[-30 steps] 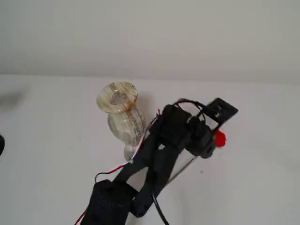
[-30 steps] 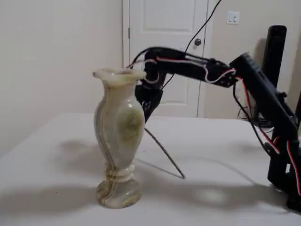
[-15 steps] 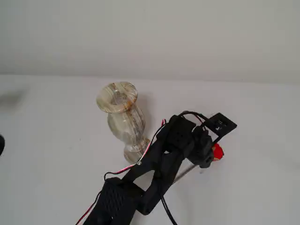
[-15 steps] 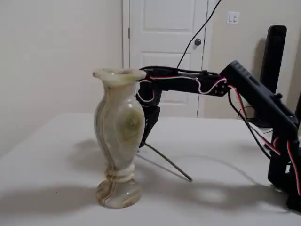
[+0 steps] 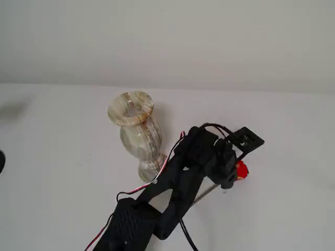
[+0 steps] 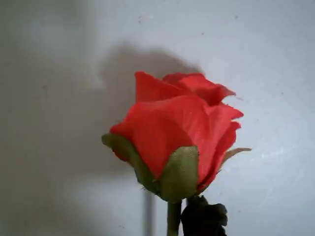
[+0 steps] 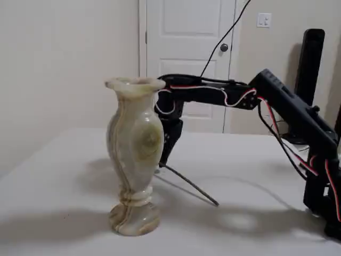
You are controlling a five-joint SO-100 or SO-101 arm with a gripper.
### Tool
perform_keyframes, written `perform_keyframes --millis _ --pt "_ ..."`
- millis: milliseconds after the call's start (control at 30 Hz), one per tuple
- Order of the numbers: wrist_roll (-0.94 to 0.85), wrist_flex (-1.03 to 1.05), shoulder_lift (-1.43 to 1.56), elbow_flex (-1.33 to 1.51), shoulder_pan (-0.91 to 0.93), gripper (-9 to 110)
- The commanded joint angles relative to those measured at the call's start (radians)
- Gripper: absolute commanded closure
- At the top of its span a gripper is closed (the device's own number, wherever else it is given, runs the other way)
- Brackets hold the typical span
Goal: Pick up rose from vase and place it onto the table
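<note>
The rose (image 5: 241, 170) is out of the vase and held in my gripper (image 5: 232, 175), which is shut on its stem just below the red bud. In the wrist view the bud (image 6: 177, 137) fills the middle, with a dark fingertip (image 6: 202, 220) beside the stem. In the side fixed view the thin stem (image 7: 191, 186) slants down to the right, its lower end at the white table (image 7: 250, 170); the bud is hidden behind the vase (image 7: 133, 154). The cream banded vase (image 5: 138, 130) stands upright to the left of the gripper (image 7: 162, 161), apart from it.
The black arm (image 5: 172, 193) with red and white wires runs from the lower edge up to the gripper. Its base (image 7: 319, 197) stands at the right of the table. A wall and a white door (image 7: 186, 53) lie behind.
The arm has lowered, carrying the rose down toward the table and slightly away from the vase. The stem's lower end has shifted a little right. The vase has not moved.
</note>
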Motion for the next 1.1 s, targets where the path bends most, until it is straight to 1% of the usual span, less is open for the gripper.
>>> perform_keyframes --millis 0,67,200,267,433,600,733,933,1067 --pt "0.017 0.216 -0.181 -0.549 0.003 51" --pt "0.006 0.307 -0.295 -0.788 -0.003 52" --pt "0.015 0.336 -0.281 -0.792 -0.008 54" --pt "0.021 0.336 -0.27 -0.792 -0.005 57" --pt "0.043 0.359 -0.215 -0.787 -0.006 75" --pt "0.041 0.362 -0.153 -0.782 -0.002 88" --pt "0.051 0.364 -0.091 -0.778 0.002 101" --pt "0.114 0.36 0.051 -0.778 -0.014 101" --pt "0.216 0.357 0.17 -0.779 -0.041 101"
